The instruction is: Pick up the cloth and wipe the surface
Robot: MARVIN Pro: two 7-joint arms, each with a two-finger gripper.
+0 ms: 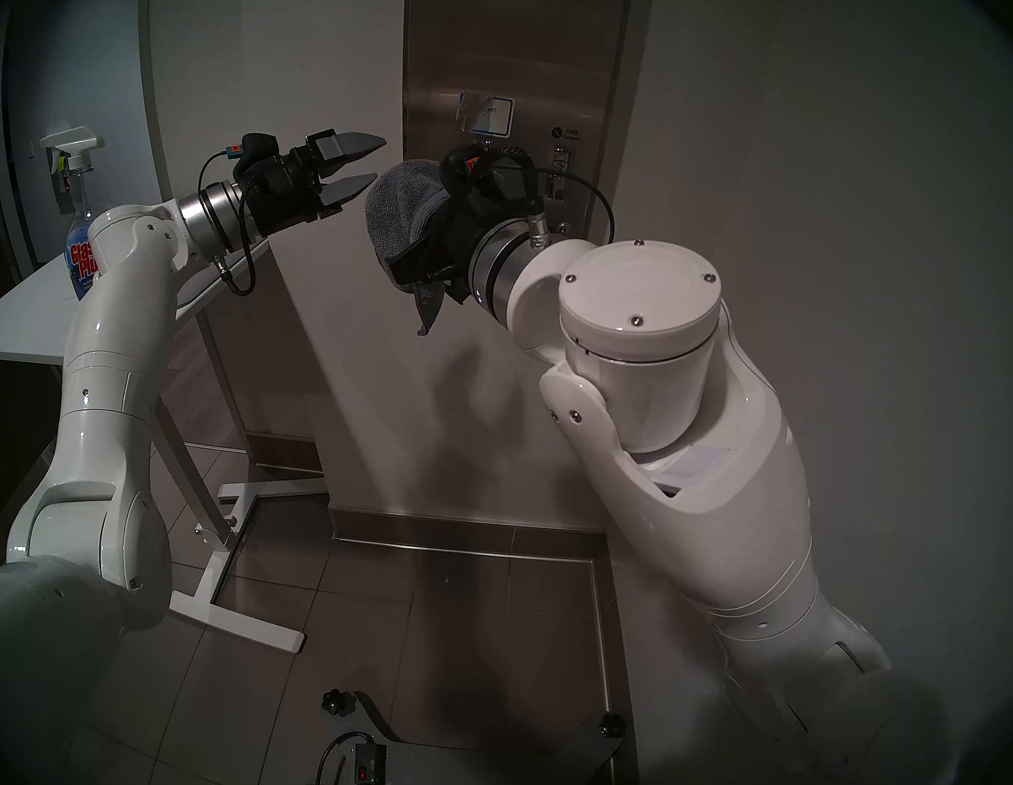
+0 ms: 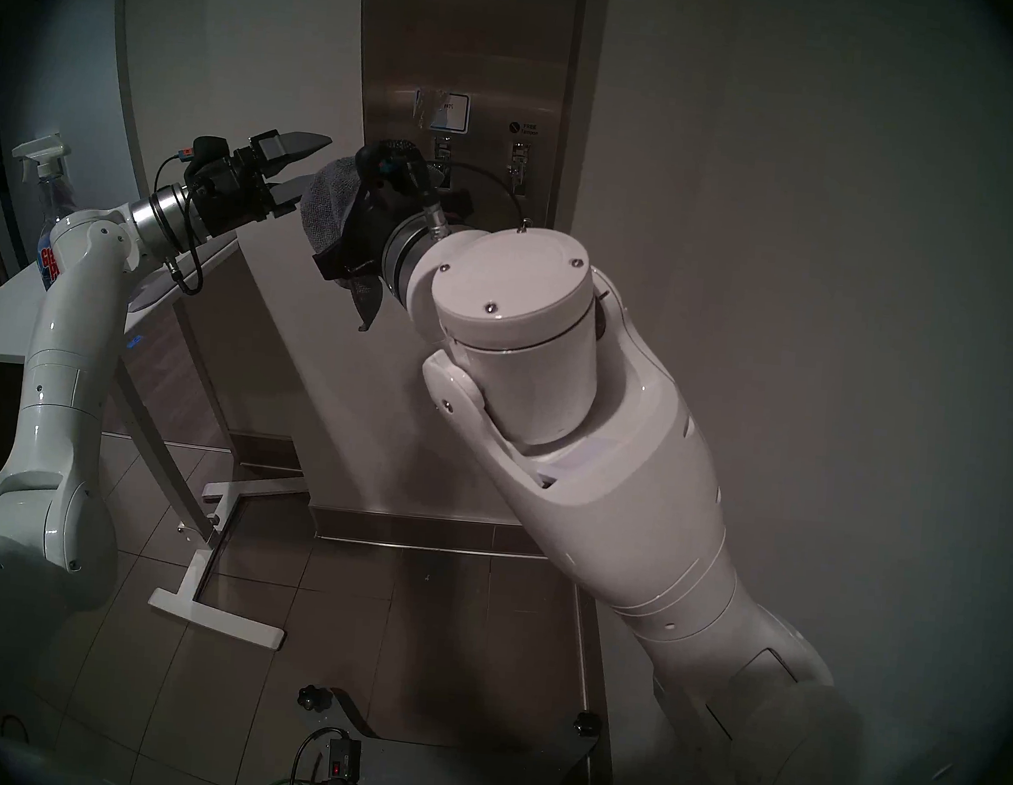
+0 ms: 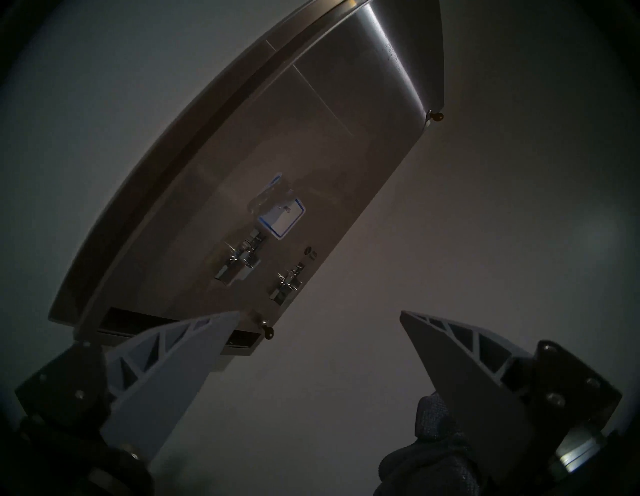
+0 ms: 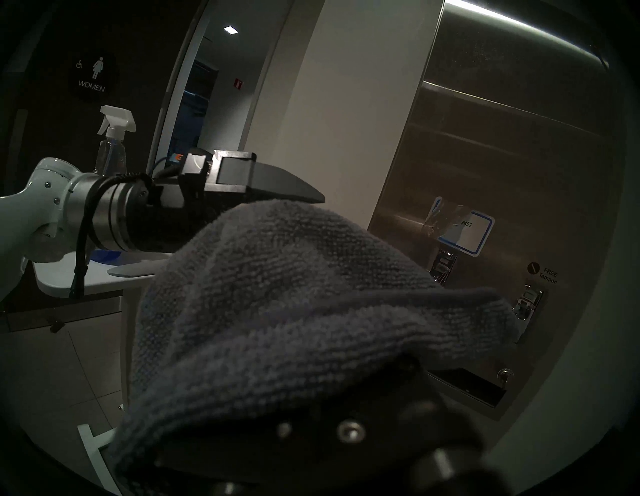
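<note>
Dim restroom corner, white wall, tiled floor, steel dispenser panel [image 1: 495,49] set in the wall at 12 o'clock in my head view. Pickup looks done: cloth [image 1: 400,211] is bunched over my right gripper [image 1: 428,237], which is clamped shut on it, one tail hanging toward 6 o'clock. Fingers are buried in terry, so I can't see them directly. Cloth sits in mid-air in front of the panel's lower part, near the two levers [image 4: 443,266] and the blue-bordered label [image 4: 464,233], but I judge it apart from the steel, no contact visible in either wrist view.

Left gripper [image 1: 352,174] is empty, jaws spread wide, at 9 o'clock of the cloth and just beside it, pointing at it; I can't tell whether a fingertip touches the terry. Spray bottle [image 1: 77,216] stands on the white table [image 1: 7,325] at 9 o'clock, behind the left arm.

Left to do, as I read it: all of the wiping. Cloth has to be pressed flat on the panel and swept over it, around levers and label
</note>
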